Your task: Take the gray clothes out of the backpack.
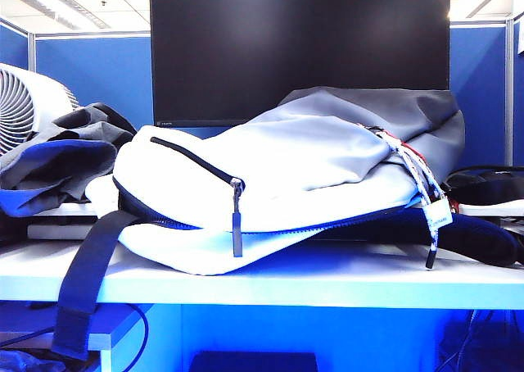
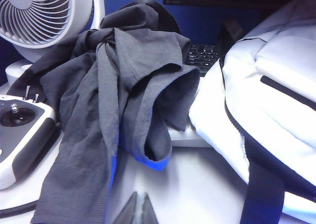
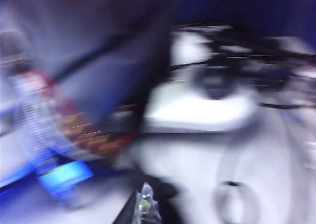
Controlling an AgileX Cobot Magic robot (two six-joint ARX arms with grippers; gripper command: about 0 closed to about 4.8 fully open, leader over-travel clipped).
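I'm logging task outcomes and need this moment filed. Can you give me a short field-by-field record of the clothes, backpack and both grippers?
gray clothes: heaped on the table beside the backpack, outside it
backpack: lying on its side, black strap hanging over the table edge
left gripper: shut, empty, low near the clothes
right gripper: shut, empty; view blurred
task state: clothes appear removed

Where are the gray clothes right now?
The gray clothes lie outside the backpack, heaped at the exterior view's left between it and the white fan.
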